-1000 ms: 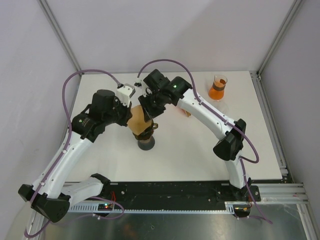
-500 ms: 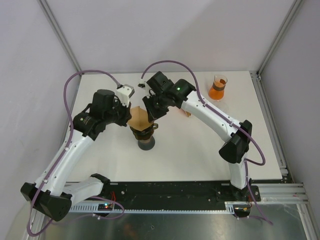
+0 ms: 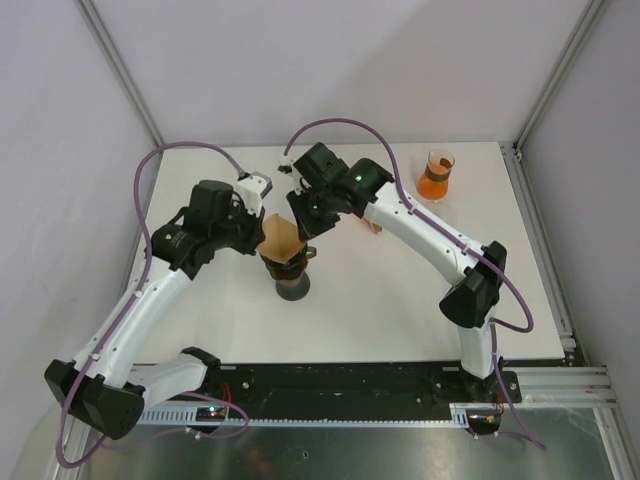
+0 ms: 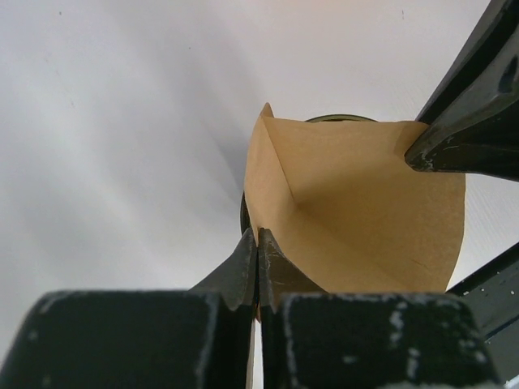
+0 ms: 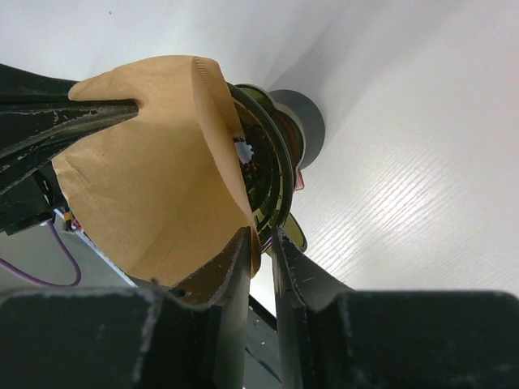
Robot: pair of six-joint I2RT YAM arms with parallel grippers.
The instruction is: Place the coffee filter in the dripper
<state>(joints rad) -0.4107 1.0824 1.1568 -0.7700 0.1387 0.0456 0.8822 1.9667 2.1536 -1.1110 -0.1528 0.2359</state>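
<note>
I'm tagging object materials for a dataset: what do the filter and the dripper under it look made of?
The filter looks like unbleached brown paper: matte, with a crisp fold crease and thin edges. The dripper looks like dark tinted translucent plastic or glass: glossy ribbed rim; which one I cannot tell.

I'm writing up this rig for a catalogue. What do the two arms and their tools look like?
Both arms have white link shells with black joint housings and black bases. A purple cable loops along each. The right arm shows a small green light near its wrist. The left tool and right tool each have two slim black fingers, scuffed pale at the base.
</note>
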